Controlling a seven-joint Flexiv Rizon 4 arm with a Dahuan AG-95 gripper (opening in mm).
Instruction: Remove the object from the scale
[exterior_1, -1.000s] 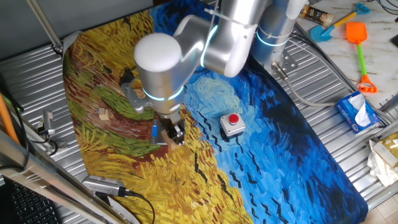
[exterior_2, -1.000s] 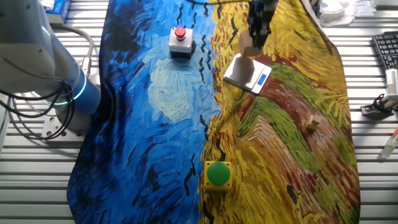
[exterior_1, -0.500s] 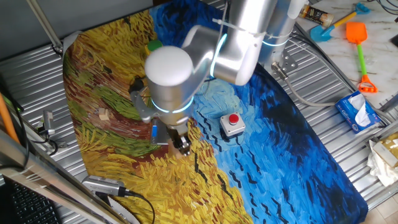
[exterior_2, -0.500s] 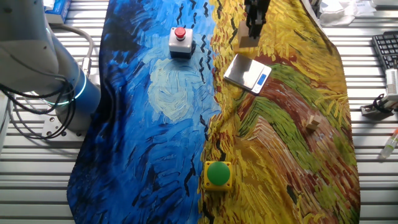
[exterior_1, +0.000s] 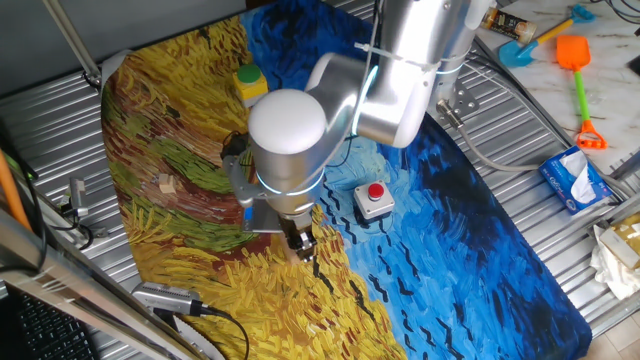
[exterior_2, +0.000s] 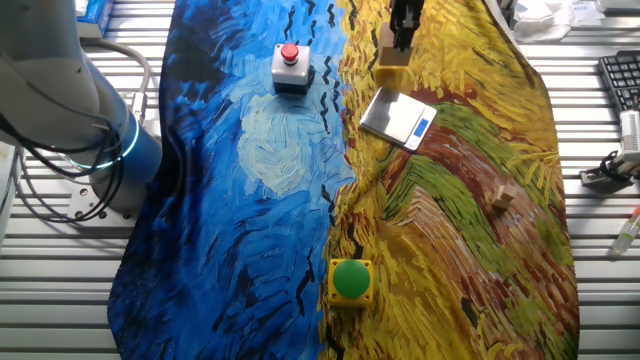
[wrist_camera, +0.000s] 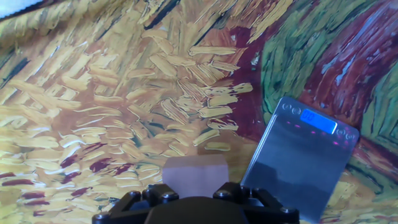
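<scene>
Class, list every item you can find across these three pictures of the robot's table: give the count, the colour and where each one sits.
wooden block: one, light tan, held in the gripper, off the scale
scale: one, silver with blue display, on yellow cloth
red-button box: one, grey, on blue cloth
green-button box: one, yellow, near cloth edge
small wooden piece: one, tan, on yellow cloth
painted cloth: one, blue and yellow, covers table
gripper: one, black, shut on the block

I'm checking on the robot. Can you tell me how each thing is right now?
hand: shut on the wooden block
wooden block: held, off the scale
scale: nothing on it, blue display lit
red button box: standing on the cloth, untouched
green button box: standing on the cloth, untouched
small wooden piece: lying alone on the cloth
</scene>
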